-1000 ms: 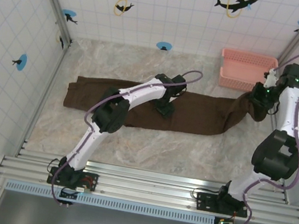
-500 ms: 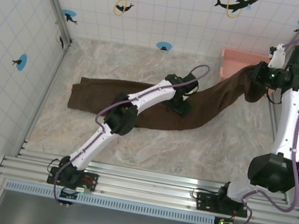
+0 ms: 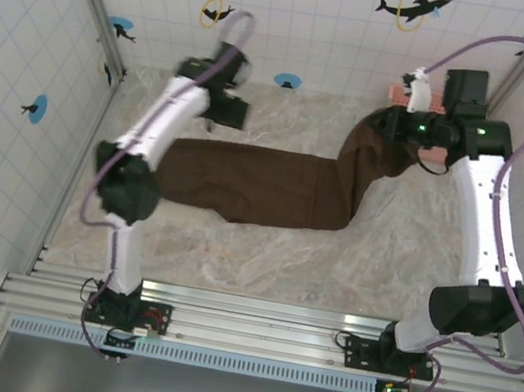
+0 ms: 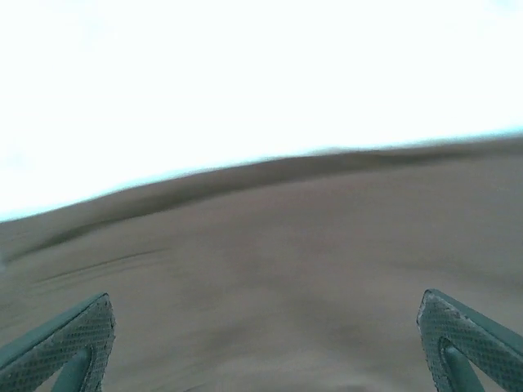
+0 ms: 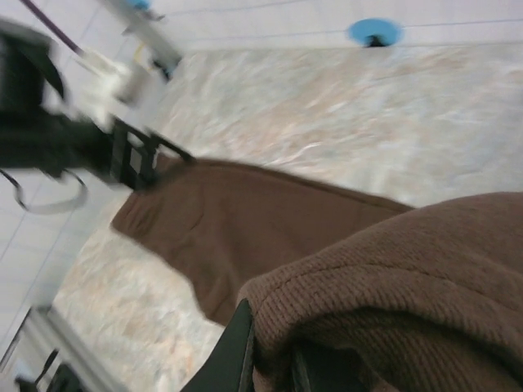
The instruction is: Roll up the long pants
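No longer over the middle of the long pants [image 3: 264, 184] as a second ago, the left gripper [image 3: 234, 110] hangs just left of the blue wall sticker [image 3: 287, 81], wide and empty. The pants lie on the surface [image 3: 232, 252] in front of that sticker. Right of it, the right gripper [image 3: 394, 128] pinches their lifted end. Through the blur, rolling seems barely begun. Next, lay that end down flat.

Dk brown long pants [image 3: 264, 184] lie flat, rt end lifted.

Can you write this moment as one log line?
left gripper open, empty | right gripper shut on long pants, end lifted | roll not started
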